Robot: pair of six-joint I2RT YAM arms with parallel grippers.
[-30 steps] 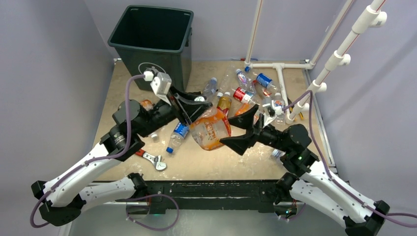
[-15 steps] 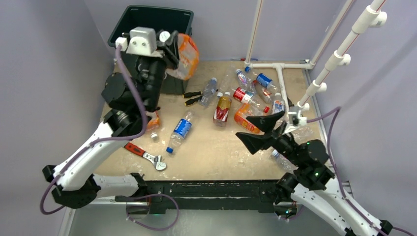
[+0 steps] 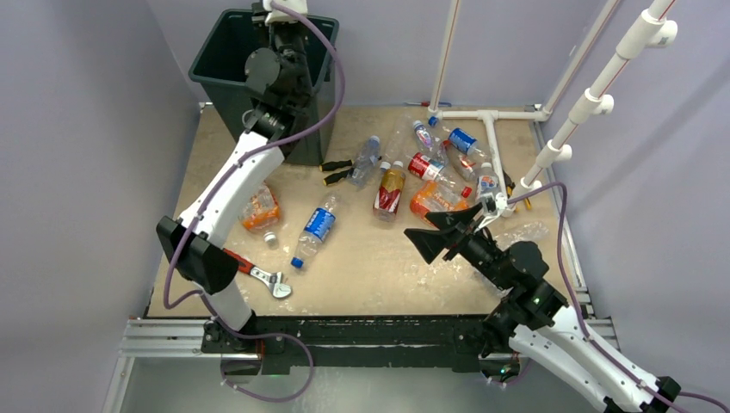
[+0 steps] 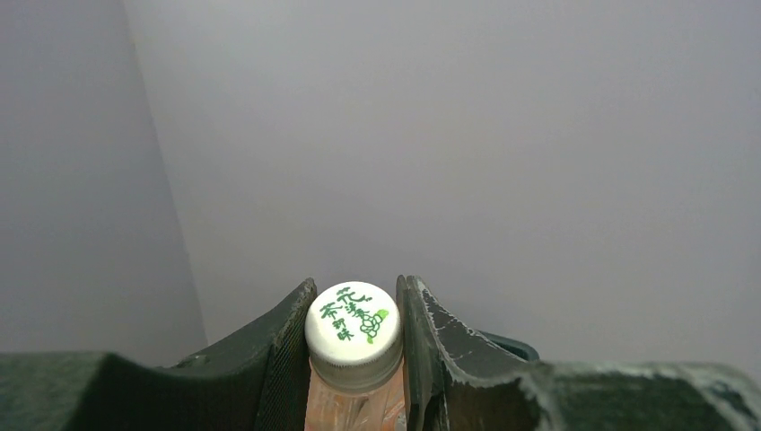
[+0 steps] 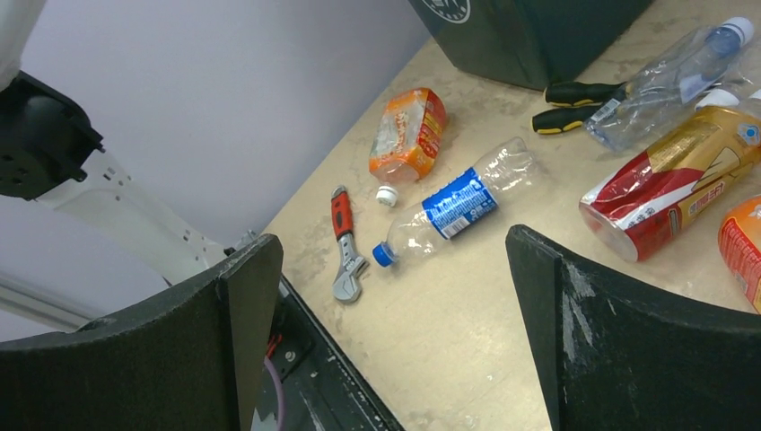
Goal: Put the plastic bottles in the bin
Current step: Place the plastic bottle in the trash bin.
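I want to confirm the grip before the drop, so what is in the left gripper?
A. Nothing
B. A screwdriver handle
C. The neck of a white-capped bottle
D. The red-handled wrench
C: in the left wrist view, the left gripper has its jaws pressed against both sides of the bottle, just below its white cap with green print.

Beige table: bin at back, plastic bottles scattered, wrench, screwdrivers.
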